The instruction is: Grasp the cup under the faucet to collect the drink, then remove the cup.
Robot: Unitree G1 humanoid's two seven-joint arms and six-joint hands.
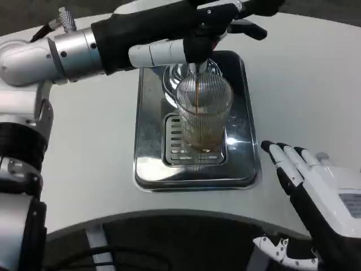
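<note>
Mostly hidden behind the left hand point(211, 25), the faucet point(194, 68) pours brown drink into the ribbed cup point(204, 116) on the drip tray point(148, 147); that hand's grip is unclear. Right of the tray, the right hand point(313, 178) hovers open-fingered, its label unreadable.

Clear ribbed glass for the cup point(203, 116), brown liquid showing through its fluted wall. Polished, mirror-bright metal for the drip tray point(148, 135), with a slotted grille point(179, 148) under the cup. Shiny chrome on the faucet point(194, 70). Matt, smooth white on the table point(304, 90). Brushed silver metal on the left forearm point(56, 53). Glossy white plastic on the right hand point(316, 183), black at the fingers.
</note>
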